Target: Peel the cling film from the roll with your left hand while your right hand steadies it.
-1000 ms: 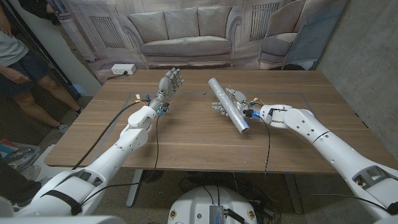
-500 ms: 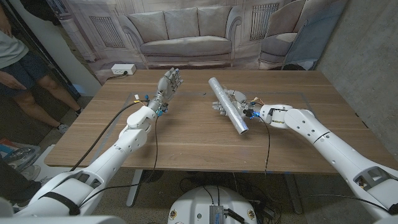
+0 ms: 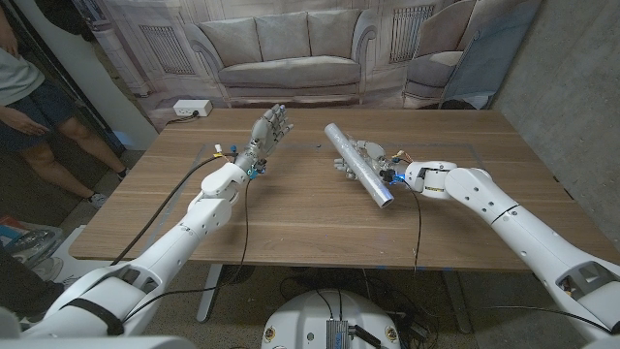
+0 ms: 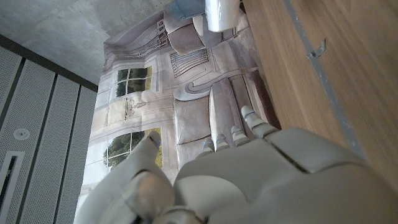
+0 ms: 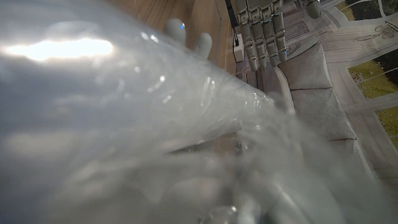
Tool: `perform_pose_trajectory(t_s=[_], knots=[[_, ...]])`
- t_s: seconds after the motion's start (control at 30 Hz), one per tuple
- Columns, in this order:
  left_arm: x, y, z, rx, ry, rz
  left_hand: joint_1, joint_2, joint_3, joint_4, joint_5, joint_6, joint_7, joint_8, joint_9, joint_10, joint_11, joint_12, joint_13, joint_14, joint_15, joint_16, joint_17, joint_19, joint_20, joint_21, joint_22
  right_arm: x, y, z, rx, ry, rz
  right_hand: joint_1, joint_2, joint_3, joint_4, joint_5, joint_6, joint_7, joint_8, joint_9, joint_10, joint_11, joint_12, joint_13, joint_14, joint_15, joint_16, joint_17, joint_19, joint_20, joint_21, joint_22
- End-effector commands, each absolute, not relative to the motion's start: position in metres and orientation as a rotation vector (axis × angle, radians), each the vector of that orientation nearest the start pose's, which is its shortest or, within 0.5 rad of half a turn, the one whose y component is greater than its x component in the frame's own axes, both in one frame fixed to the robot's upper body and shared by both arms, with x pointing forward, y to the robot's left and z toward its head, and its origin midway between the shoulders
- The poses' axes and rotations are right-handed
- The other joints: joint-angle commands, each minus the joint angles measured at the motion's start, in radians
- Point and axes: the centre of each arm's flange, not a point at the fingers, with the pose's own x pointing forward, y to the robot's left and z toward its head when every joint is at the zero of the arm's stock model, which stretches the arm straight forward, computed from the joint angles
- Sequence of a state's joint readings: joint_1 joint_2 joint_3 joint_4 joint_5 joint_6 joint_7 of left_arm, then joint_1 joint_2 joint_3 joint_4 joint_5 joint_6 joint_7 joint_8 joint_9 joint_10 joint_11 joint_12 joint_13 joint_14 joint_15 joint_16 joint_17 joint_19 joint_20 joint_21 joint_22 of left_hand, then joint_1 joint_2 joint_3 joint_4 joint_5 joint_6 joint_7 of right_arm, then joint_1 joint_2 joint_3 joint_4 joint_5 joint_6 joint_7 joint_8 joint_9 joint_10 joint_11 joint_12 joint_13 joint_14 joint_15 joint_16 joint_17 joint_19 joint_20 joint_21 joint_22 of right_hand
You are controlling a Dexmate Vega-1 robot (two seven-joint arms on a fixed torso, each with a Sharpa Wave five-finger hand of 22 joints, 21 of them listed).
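Right hand (image 3: 366,158) holds roll (image 3: 358,163), keeps it about as high as before. Left hand (image 3: 266,130) holds nothing, fingers spread, edges nearer roll. Peeling not started.

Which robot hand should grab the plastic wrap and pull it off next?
Probably the left hand: it is raised, fingers apart, holding nothing, beside the roll. The right hand already grips the roll.

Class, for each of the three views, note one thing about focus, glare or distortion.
Head view: sharp and evenly lit; the roll in the right hand catches a bright sheen. Left wrist view: turned, table upright along one side; left hand close and soft. Right wrist view: roll so near it blurs, with a white glare patch; the left hand beyond is sharper.
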State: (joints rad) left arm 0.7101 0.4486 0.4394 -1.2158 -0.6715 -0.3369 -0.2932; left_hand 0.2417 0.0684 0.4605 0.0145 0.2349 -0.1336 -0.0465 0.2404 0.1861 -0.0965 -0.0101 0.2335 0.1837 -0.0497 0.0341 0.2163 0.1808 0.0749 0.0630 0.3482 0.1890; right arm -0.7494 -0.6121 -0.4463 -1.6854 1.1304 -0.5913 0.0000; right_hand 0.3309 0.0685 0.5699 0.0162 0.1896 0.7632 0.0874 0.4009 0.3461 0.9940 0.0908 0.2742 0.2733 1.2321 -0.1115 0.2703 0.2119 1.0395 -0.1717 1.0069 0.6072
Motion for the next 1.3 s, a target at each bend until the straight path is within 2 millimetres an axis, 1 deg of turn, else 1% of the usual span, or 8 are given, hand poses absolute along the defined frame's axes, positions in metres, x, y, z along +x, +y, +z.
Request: perform_pose_trajectory(t_s=[0.03,0.13,0.2,0.4,0.5,0.6,0.8,1.3], knots=[[0.64,0.207,0.043,0.218,-0.694,-0.509,0.088,-0.03,0.01,-0.07,-0.034,0.118,0.003,0.03,0.003,0.139,0.006,0.033,0.007,0.143,-0.009,0.019,0.014,0.094,0.001,0.039,0.011,0.609,-0.17,-0.025,0.156,0.073,0.579,0.006,0.003,0.003,-0.002,0.004,0.004,0.006,0.004,0.007,0.002,0.006,-0.001,0.006,-0.009,0.018,0.002,0.0,0.007,-0.048,0.018,0.024],[0.634,0.206,0.056,0.354,-0.705,-0.486,0.131,-0.023,0.023,-0.095,-0.04,0.191,-0.001,0.045,0.004,0.192,0.016,0.044,0.01,0.194,-0.015,0.023,0.022,0.093,0.003,0.041,0.014,0.61,-0.17,-0.026,0.162,0.078,0.584,0.005,0.004,0.003,-0.002,0.005,0.001,0.01,0.003,0.008,-0.001,0.008,-0.003,0.007,-0.011,0.018,0.003,0.0,0.009,-0.048,0.022,0.031],[0.633,0.207,0.062,0.416,-0.72,-0.488,0.165,-0.03,0.03,-0.12,-0.044,0.247,-0.031,0.06,0.005,0.203,-0.002,0.041,0.011,0.202,-0.027,0.017,0.027,0.062,-0.007,0.031,0.015,0.611,-0.169,-0.026,0.163,0.076,0.586,0.004,0.005,0.004,-0.002,0.005,0.0,0.01,0.003,0.008,-0.003,0.009,-0.004,0.008,-0.012,0.019,0.003,0.0,0.01,-0.048,0.025,0.034],[0.625,0.214,0.083,0.623,-0.764,-0.45,0.248,-0.045,0.047,-0.169,-0.049,0.311,-0.069,0.074,0.009,0.159,-0.021,0.009,0.015,0.134,-0.043,-0.016,0.032,-0.015,0.011,0.004,0.017,0.612,-0.167,-0.026,0.166,0.076,0.598,0.0,0.007,0.005,0.0,0.006,-0.003,0.012,0.002,0.01,-0.005,0.013,-0.007,0.01,-0.017,0.02,0.002,-0.001,0.013,-0.048,0.034,0.048],[0.62,0.214,0.098,0.777,-0.776,-0.468,0.287,-0.056,0.053,-0.183,-0.049,0.303,-0.09,0.067,0.01,0.125,-0.011,-0.009,0.016,0.09,-0.034,-0.027,0.033,-0.042,0.019,-0.006,0.017,0.614,-0.165,-0.026,0.169,0.077,0.604,-0.002,0.008,0.005,0.001,0.006,-0.004,0.013,0.001,0.011,-0.005,0.014,-0.007,0.011,-0.017,0.024,0.003,-0.002,0.016,-0.048,0.039,0.055],[0.616,0.211,0.11,0.88,-0.796,-0.471,0.325,-0.061,0.059,-0.186,-0.049,0.297,-0.105,0.062,0.012,0.093,-0.004,-0.024,0.018,0.037,-0.016,-0.035,0.036,-0.07,0.018,-0.017,0.018,0.616,-0.164,-0.027,0.168,0.081,0.611,-0.003,0.008,0.005,0.002,0.006,-0.005,0.013,0.001,0.012,-0.006,0.015,-0.008,0.011,-0.017,0.022,0.004,-0.002,0.017,-0.049,0.041,0.059],[0.605,0.195,0.132,1.095,-0.806,-0.504,0.398,-0.06,0.073,-0.186,-0.044,0.284,-0.167,0.048,0.015,0.037,0.015,-0.038,0.02,-0.041,0.013,-0.036,0.039,-0.114,0.027,-0.035,0.018,0.618,-0.161,-0.027,0.169,0.085,0.625,-0.007,0.009,0.006,0.004,0.007,-0.005,0.015,0.001,0.013,-0.006,0.018,-0.009,0.013,-0.019,0.023,0.004,-0.003,0.02,-0.049,0.047,0.069],[0.573,0.16,0.185,1.469,-0.773,-0.617,0.526,-0.083,0.069,-0.187,-0.04,0.267,-0.173,0.03,0.022,-0.018,-0.006,-0.031,0.022,-0.124,0.001,-0.03,0.023,-0.138,0.011,-0.052,0.014,0.618,-0.163,-0.027,0.184,0.067,0.638,-0.02,0.008,0.007,0.011,0.007,-0.005,0.021,0.0,0.015,-0.007,0.025,-0.012,0.016,-0.021,0.025,0.005,-0.006,0.023,-0.049,0.057,0.09]])
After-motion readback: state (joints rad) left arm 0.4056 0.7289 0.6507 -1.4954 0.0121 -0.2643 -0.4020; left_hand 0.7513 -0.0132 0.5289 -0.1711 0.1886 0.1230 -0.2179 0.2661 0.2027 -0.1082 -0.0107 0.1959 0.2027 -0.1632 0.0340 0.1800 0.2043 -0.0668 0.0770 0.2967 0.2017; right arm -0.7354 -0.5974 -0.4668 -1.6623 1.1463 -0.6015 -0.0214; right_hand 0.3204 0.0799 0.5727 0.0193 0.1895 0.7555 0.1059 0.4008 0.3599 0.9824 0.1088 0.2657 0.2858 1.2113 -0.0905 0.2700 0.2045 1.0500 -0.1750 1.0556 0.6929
